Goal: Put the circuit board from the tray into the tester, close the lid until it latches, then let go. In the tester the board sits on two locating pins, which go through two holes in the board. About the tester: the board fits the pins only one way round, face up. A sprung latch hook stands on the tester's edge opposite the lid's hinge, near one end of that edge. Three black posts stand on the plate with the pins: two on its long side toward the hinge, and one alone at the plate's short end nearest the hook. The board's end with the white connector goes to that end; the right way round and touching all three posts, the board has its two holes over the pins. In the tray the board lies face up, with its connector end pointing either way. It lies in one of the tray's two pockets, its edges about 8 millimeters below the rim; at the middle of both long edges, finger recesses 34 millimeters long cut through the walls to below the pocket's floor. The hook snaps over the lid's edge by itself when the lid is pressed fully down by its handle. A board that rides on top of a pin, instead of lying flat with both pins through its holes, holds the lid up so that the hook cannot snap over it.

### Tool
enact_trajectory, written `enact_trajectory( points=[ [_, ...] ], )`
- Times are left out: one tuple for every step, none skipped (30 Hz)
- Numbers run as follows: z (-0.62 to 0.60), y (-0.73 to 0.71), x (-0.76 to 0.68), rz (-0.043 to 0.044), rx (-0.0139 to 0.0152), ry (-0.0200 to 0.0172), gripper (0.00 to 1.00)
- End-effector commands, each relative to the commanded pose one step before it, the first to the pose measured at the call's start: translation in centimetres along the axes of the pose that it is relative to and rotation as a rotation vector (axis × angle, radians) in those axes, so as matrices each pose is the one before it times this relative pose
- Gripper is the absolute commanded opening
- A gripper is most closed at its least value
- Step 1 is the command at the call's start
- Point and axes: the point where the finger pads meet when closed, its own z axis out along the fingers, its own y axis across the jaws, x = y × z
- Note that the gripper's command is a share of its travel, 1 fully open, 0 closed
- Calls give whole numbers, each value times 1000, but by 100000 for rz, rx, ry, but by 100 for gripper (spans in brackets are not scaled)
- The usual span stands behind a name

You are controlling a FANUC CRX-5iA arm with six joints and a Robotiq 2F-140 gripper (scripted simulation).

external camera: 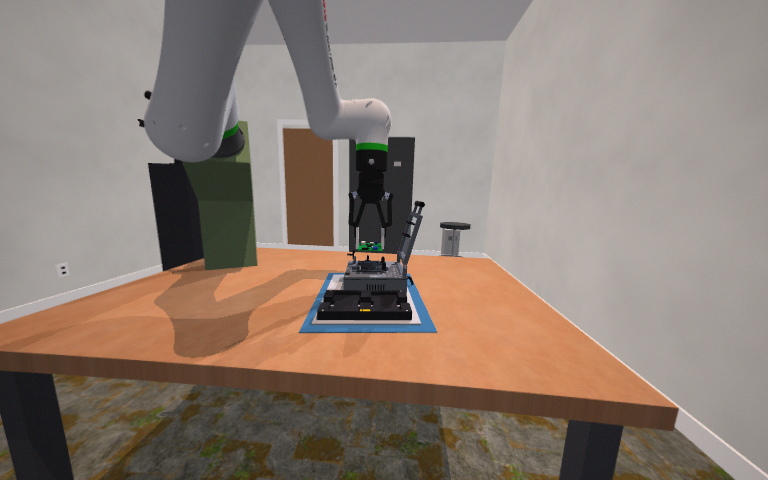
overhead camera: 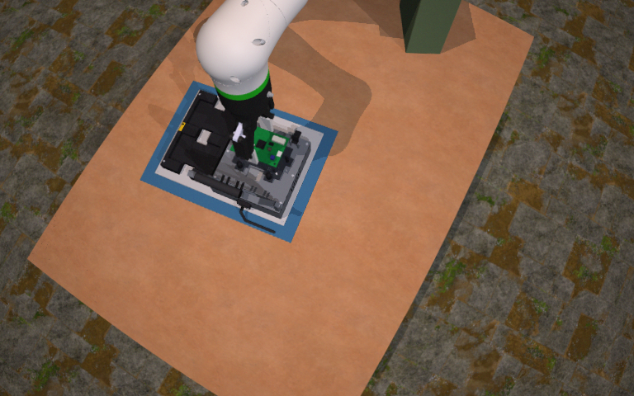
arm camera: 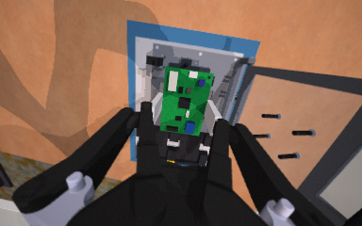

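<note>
My gripper (arm camera: 184, 104) (external camera: 370, 244) is shut on the green circuit board (arm camera: 185, 100) (overhead camera: 270, 148) (external camera: 369, 246), gripping its two long edges. It holds the board level, a little above the grey tester (overhead camera: 291, 179) (external camera: 373, 278) (arm camera: 226, 63). The board's white connector (arm camera: 172, 81) points away from the wrist camera. The tester's lid (external camera: 410, 232) (arm camera: 302, 122) stands open, tilted up on the right in the exterior view. The black tray (overhead camera: 194, 139) (external camera: 365, 308) lies beside the tester; the pocket I can see holds no board. The pins and posts are mostly hidden under the board.
Tester and tray sit on a white plate on a blue mat (overhead camera: 220, 207) (external camera: 427, 325) on the orange table (overhead camera: 374, 233). A green block (overhead camera: 428, 23) (external camera: 223, 209) stands at the table's far side. A black cable (overhead camera: 257, 223) leaves the tester.
</note>
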Motion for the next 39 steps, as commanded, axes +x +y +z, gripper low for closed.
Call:
enact_trajectory(
  points=[
    [73,13,17,1,-30,24,46],
    [58,0,0,0,0,0,46],
    [71,0,0,0,0,0,46],
    [84,0,0,0,0,1,46],
    [96,-1,1,-1,1,1,46],
    [109,0,0,0,-1,-1,46],
    [121,0,0,0,-1,-1,46],
    [133,-1,0,0,0,1,46],
    [144,-1,1,0,1,1,46],
    [154,1,0,1,-1,-2,46],
    [163,-1,0,0,0,0,46],
    [171,-1,0,0,0,1,46],
    [0,0,0,0,0,0,46],
    [0,0,0,0,0,0,46],
    [178,0,0,0,-1,-1,46],
    [183,-1,1,0,1,1,46],
    [187,0,0,0,-1,-1,46],
    [190,0,0,0,0,0,46],
    [191,-1,0,0,0,1,46],
    [191,0,0,0,-1,-1,46],
    [189,-2,1,-1,1,2,46],
    [186,1,0,0,-1,-2,46],
    [181,-1,0,0,0,0,46],
    [175,-1,0,0,0,0,46],
    [167,0,0,0,-1,-1,46],
    [158,-1,0,0,1,1,46],
    [149,0,0,0,0,0,46],
    [138,0,0,0,0,-1,46],
    [126,-1,0,0,0,0,46],
    [0,0,0,0,0,0,46],
    [0,0,0,0,0,0,46],
    [113,-1,1,0,1,1,46],
    [101,1,0,0,-1,-1,46],
    [87,0,0,0,0,-1,46],
    [74,0,0,0,0,0,46],
    [61,0,0,0,0,0,46],
    [48,0,0,0,0,0,46],
    [36,0,0,0,0,0,46],
    [26,0,0,0,0,0,46]
  ],
)
